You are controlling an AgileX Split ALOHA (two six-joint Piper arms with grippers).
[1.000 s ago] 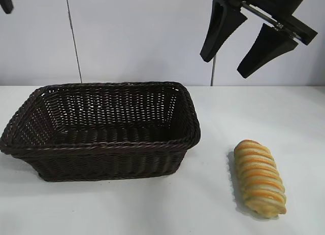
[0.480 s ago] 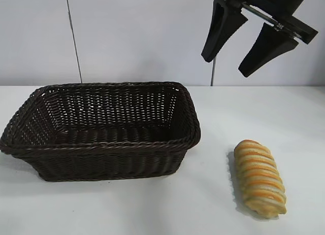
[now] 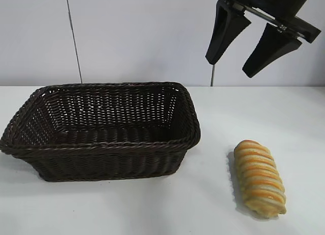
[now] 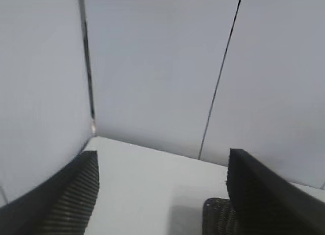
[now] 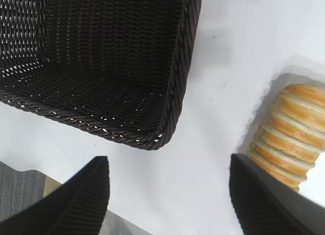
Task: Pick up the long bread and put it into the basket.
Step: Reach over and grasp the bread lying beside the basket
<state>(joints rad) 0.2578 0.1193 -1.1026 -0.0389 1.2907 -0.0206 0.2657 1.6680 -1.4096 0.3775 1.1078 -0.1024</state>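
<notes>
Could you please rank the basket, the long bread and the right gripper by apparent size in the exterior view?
1. The basket, clearly largest.
2 and 3. The long bread and the open right gripper look alike; unranked.

Right gripper [image 5: 167,194] fingers spread wide, nothing between them, above the white table [image 5: 218,82]. Basket [image 5: 175,93] corner lies beyond one finger [image 5: 76,202]; long bread [image 5: 292,138] lies just beyond the other, apart from the basket.

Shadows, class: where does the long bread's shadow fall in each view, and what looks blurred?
Exterior view: the long bread casts a soft shadow on its basket side. Right wrist view: a grey shadow edges the loaf; the right claw fingers look soft. Left wrist view: the left claw looks blurred.
</notes>
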